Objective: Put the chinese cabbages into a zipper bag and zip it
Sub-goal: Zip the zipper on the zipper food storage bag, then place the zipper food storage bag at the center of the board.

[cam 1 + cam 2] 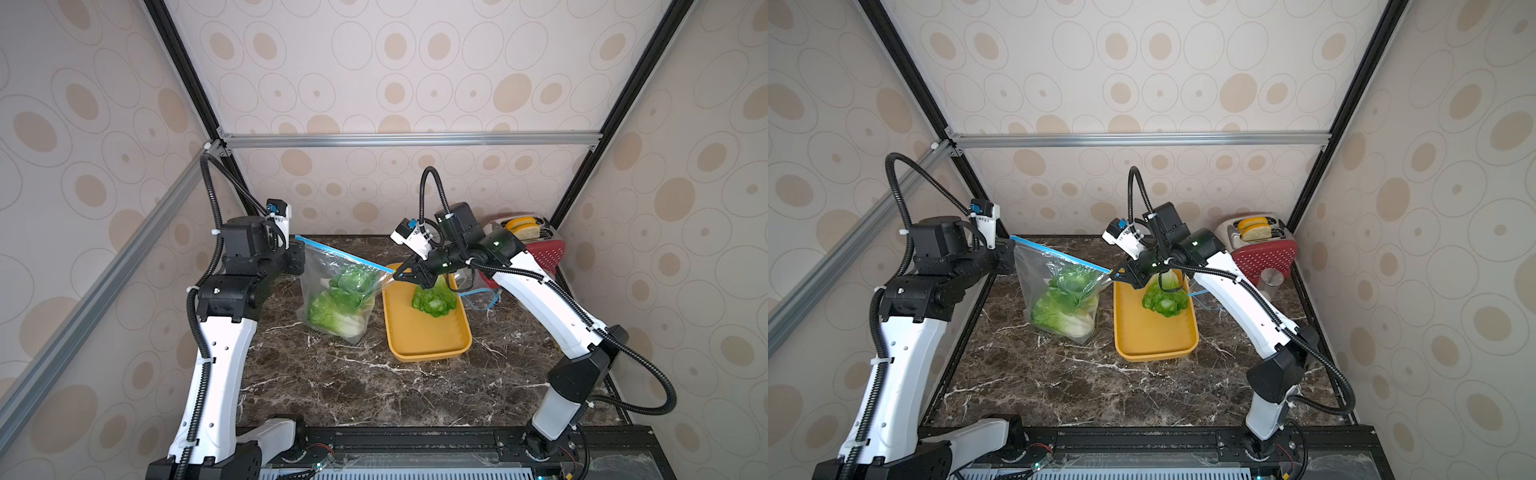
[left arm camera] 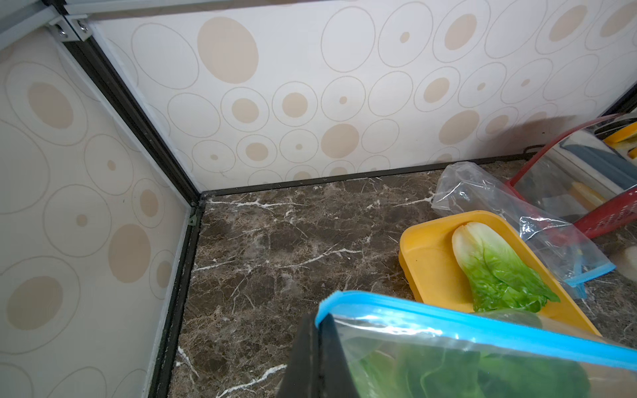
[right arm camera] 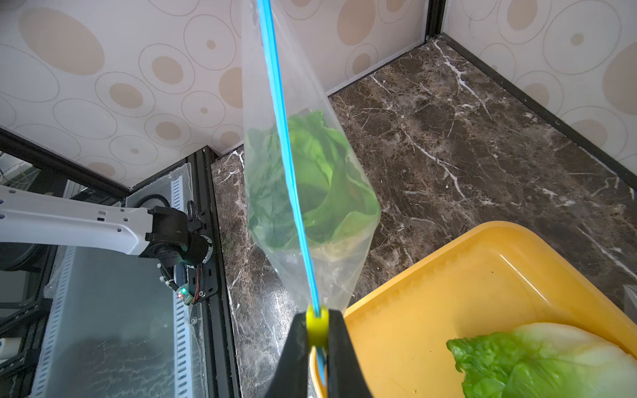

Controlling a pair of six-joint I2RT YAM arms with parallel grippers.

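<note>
Zipping step, it seems: the bag [image 1: 328, 291] is clamped at one corner by the left gripper [image 2: 319, 330] and at its slider [image 3: 316, 329] by the right gripper [image 1: 397, 275]. The cabbage [image 1: 434, 301] on the tray [image 1: 415, 340] must yet be bagged.

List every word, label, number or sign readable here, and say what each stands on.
No text can be read.
The zipper bag, the yellow tray and the toaster show no print.
Small dark marks on the white camera housing at the right wrist are too small to read.
</note>
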